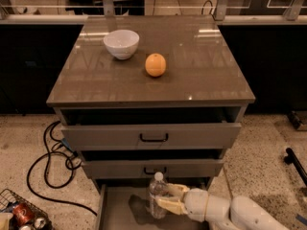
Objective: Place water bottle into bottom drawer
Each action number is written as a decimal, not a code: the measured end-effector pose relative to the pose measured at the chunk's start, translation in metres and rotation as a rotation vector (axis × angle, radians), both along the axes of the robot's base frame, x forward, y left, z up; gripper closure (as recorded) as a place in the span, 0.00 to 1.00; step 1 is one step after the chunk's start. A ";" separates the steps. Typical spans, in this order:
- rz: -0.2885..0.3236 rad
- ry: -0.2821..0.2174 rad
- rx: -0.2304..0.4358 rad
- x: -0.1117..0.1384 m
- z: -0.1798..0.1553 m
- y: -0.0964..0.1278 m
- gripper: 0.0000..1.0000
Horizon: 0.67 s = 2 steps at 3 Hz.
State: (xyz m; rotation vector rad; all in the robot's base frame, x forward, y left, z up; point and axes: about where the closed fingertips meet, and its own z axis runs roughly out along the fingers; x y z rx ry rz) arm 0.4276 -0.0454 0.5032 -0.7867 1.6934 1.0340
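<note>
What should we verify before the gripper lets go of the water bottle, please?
1. bottom drawer pulled open: ok.
2. water bottle held by the gripper, which reaches in from the lower right: ok.
3. Bottle upright, cap on top: ok.
4. Bottle over the drawer's floor, between its side walls: ok.
5. Bottle's base resting on the floor: cannot tell.
6. Cap clear of the middle drawer front above it: cannot tell.
</note>
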 end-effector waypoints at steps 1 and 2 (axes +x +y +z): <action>0.101 -0.023 -0.049 0.017 -0.032 0.034 1.00; 0.156 -0.060 -0.118 0.042 -0.095 0.087 1.00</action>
